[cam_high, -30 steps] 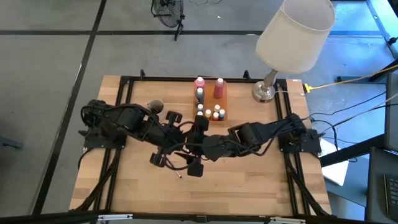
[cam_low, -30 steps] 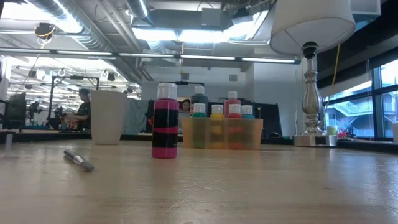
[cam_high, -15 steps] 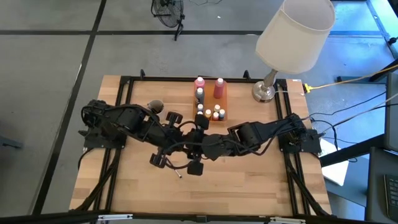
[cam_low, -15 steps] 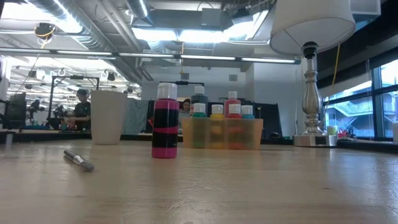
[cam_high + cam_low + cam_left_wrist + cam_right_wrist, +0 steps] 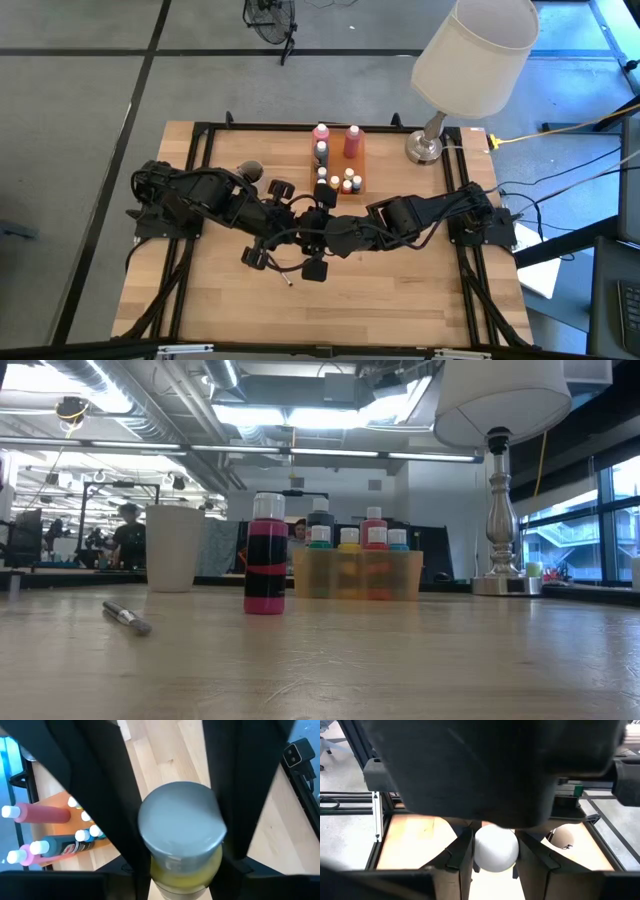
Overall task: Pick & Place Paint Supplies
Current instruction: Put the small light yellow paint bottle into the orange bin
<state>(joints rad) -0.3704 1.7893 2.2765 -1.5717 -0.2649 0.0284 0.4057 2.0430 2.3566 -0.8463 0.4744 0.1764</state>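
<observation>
A small yellow bottle with a white cap (image 5: 181, 827) hangs in the air over the middle of the table. My left gripper (image 5: 298, 232) and my right gripper (image 5: 314, 236) meet there, both shut on it. In the right wrist view the bottle's cap (image 5: 494, 846) shows under the left gripper's body. A pink bottle with a dark label (image 5: 265, 568) stands on the table. A thin dark brush (image 5: 126, 617) lies flat on the wood. Further bottles stand in the orange tray (image 5: 356, 172) at the far middle. My left gripper pinches the small bottle between its two fingers, at the sides of its white cap (image 5: 146, 837). The bottle's top faces the wrist and its yellow body (image 5: 185, 872) points away. It is lifted clear of the table. My right gripper pinches the same bottle's white cap (image 5: 481, 851) between its two fingers. It comes from the table's right, slanting slightly down. The left gripper's body hides the rest of the bottle.
A large lamp with a white shade (image 5: 475, 50) and metal base (image 5: 424, 150) stands at the far right. A white cup (image 5: 249, 170) stands at the far left of centre. Two tall pink bottles (image 5: 320, 131) stand at the tray's far end. The near half is bare wood.
</observation>
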